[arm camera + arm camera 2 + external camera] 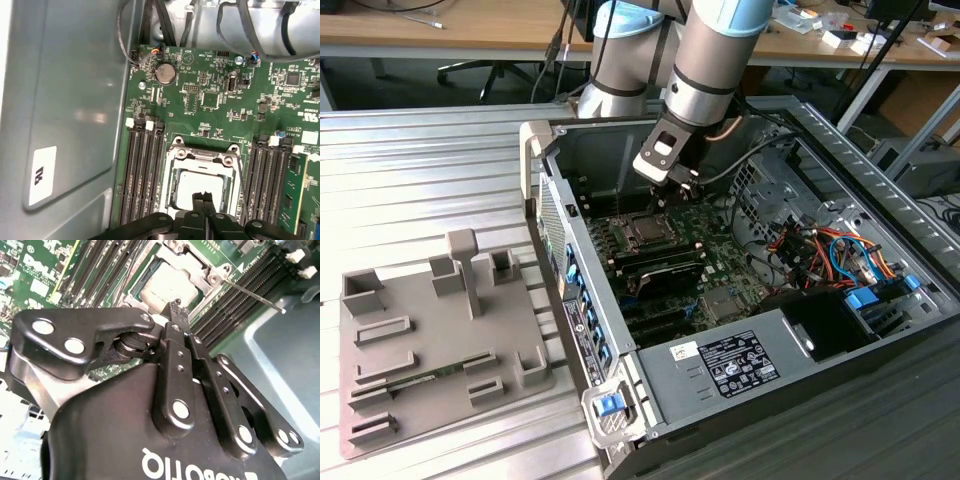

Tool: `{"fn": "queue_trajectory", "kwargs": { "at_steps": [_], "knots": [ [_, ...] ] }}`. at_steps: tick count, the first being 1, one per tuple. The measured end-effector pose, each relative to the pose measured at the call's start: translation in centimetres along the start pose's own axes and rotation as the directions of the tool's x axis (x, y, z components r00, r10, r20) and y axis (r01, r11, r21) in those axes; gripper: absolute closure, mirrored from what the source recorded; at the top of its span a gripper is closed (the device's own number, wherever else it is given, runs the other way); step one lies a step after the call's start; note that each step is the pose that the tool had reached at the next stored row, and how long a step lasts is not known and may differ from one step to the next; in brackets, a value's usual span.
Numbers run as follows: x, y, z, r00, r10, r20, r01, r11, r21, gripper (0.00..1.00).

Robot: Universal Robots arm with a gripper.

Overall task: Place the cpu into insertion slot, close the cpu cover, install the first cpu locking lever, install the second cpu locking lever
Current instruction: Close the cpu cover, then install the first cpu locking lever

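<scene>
Fingers (198, 202) pinched together, holding nothing, tips over cpu (200, 182) framed by cpu cover (205, 152).

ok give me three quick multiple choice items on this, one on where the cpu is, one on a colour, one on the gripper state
1. Where is the cpu? A under the cpu cover on the motherboard; B held in the air; C on the floor.
2. Motherboard colour? A blue; B green; C red.
3. The gripper has its fingers? A wide apart; B shut together; C bent sideways.
Answers: A, the silver frame surrounds it; B, the board is green; B, the fingertips touch each other.
</scene>
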State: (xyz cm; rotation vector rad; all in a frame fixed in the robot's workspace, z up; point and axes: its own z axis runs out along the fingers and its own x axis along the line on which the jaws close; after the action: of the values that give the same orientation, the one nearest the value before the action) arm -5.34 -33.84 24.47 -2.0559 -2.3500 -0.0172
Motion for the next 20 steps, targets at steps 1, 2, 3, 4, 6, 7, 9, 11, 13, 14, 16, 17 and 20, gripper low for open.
{"fn": "queue_trajectory", "kwargs": {
  "at_steps": [1, 2, 3, 4, 6, 7, 9, 11, 13, 14, 16, 17, 20],
  "knots": [
    [0.0, 0.0, 0.0, 1.0, 0.0, 0.0, 0.0, 1.0, 0.0, 0.89],
    [0.0, 0.0, 0.0, 1.0, 0.0, 0.0, 0.0, 1.0, 0.0, 0.89],
    [0.0, 0.0, -0.01, 1.0, 0.0, 0.0001, 0.0, 1.0, 0.0001, 0.89],
    [0.0, 0.0, -0.01, 1.0, 0.0, 0.0001, 0.0, 1.0, 0.0001, 0.89],
    [0.0, 0.0, -0.01, 1.0, 0.0, 0.0001, 0.0, 1.0, 0.0001, 0.89],
    [0.0, 0.0, -0.02, 1.0, 0.0, 0.0001, 0.0, 1.0, 0.0001, 0.89],
    [0.0, 0.0, -0.02, 1.0, 0.0, 0.0001, 0.0, 1.0, 0.0001, 0.89],
    [0.0, -0.01, -0.02, 1.0, 0.0, 0.0001, 0.0, 1.0, 0.0001, 0.89],
    [0.0, -0.04, -0.01, 1.0, 0.0, 0.0003, 0.0, 1.0, 0.0002, 0.89],
    [0.01, -0.08, 0.0, 1.0, 0.0, 0.0002, 0.0, 1.0, 0.0002, 0.89],
    [0.04, -0.52, 0.24, 1.0, 0.0, 0.0002, 0.0, 1.0, 0.0002, 0.89],
    [0.07, -0.91, 0.45, 1.0, 0.0, 0.0002, 0.0, 1.0, 0.0002, 0.89],
    [0.19, -1.93, 1.21, 1.0, 0.0, 0.0001, 0.0, 1.0, 0.0, 0.89]
  ]
}}
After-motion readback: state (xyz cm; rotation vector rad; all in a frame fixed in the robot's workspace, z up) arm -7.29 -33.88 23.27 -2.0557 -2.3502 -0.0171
